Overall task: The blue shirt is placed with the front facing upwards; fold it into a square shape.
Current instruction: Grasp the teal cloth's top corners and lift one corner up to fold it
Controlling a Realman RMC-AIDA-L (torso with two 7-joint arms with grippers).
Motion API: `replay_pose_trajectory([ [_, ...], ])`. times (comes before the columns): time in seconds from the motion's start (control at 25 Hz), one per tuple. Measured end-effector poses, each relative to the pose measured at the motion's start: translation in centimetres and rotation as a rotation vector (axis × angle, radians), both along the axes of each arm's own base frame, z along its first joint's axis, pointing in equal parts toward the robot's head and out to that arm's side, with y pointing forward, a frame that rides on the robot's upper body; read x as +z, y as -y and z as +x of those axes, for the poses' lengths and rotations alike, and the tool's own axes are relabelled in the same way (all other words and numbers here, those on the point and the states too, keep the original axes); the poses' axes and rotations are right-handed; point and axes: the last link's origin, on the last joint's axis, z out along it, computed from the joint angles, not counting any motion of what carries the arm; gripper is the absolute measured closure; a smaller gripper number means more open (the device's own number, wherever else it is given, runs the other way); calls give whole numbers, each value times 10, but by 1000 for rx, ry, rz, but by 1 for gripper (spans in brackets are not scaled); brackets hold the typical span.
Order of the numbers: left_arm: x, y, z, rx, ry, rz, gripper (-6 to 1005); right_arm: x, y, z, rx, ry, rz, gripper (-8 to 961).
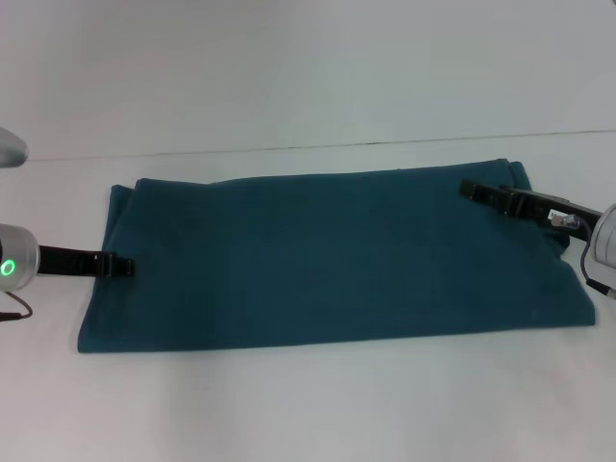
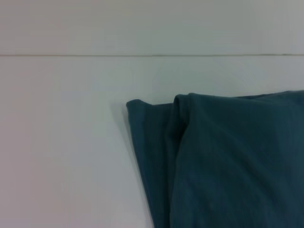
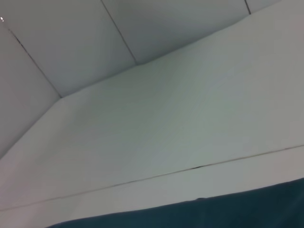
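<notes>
You have the blue shirt [image 1: 327, 260] lying flat on the white table [image 1: 308, 404], folded into a long band that runs across the head view from left to right. Only plain teal cloth faces up; no print, neck or label shows in any view, so there is no writing you can read. No sleeves can be made out either, and how many layers lie under the top one is hidden, though the left wrist view shows at least two folded edges stacked at the shirt's far left corner [image 2: 156, 114].

Your left gripper [image 1: 123, 265] reaches in low from the left, its dark tip at the shirt's left edge, about midway along that side. You cannot tell from the head view whether its jaws are parted or pinching cloth, and its own wrist view shows no fingers at all.

Your right gripper [image 1: 472, 190] lies over the shirt's far right corner, pointing inward. Its fingers blur into one dark bar, so their opening and any hold on the cloth cannot be judged. Its wrist view shows only a strip of teal cloth [image 3: 213, 213] against the table
</notes>
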Motion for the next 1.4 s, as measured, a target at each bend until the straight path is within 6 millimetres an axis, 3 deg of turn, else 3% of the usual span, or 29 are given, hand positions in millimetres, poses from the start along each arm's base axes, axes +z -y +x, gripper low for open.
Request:
replay_pose_trajectory([
  [0.24, 1, -1, 0, -2, -3, 5, 598, -1, -3, -3, 8, 4, -3, 147],
  [0.44, 1, -1, 2, -6, 0, -2, 819, -1, -4, -5, 10, 3, -3, 149],
  [0.8, -2, -1, 12, -29, 18, -31, 971, -1, -3, -4, 1, -9, -3, 154],
  [1.04, 1, -1, 22, -59, 27, -28, 967, 0, -1, -1, -7, -19, -1, 159],
  [1.4, 6, 2, 15, -45, 21, -1, 952, -3, 1, 1, -14, -19, -11, 166],
])
